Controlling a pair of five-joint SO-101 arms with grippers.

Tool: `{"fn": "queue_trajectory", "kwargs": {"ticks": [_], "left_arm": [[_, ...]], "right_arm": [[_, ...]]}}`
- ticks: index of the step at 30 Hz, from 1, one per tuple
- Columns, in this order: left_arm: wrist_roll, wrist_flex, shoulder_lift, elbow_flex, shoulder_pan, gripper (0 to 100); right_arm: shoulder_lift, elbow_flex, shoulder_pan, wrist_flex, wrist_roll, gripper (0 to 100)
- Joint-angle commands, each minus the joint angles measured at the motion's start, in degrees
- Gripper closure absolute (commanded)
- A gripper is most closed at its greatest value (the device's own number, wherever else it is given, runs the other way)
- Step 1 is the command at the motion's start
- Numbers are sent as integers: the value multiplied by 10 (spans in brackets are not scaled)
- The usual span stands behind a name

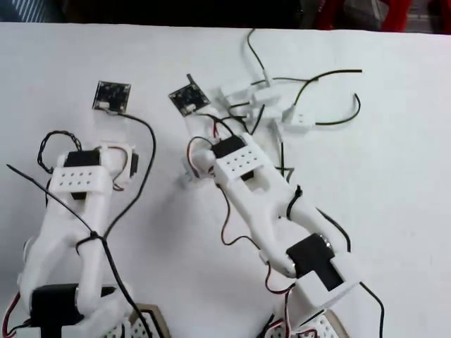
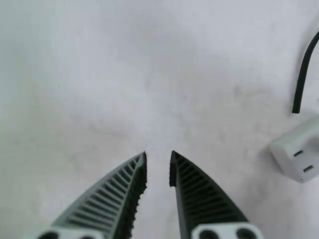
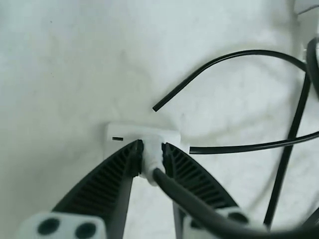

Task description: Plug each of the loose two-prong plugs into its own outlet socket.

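Plug body, seemingly light and rigid, is being pinched by right gripper; left gripper is gaping narrowly.

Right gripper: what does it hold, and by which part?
The right gripper holds a white plug by its body, where its black cable comes out.

A plug sits in the right gripper, touching a socket on the table. A tangle of cords lies beyond, far right; the left gripper stands left.
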Motion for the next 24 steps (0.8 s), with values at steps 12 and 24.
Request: {"fn": "queue_trajectory", "kwargs": {"ticks": [12,24], "left_arm": [[4,-13,-30,-4,-7,902],[4,-13,-30,-4,-7,902]], "right_arm": [[26,-18,-2,18,-1,981],[125,-98,-7,105,-3,981]]}}
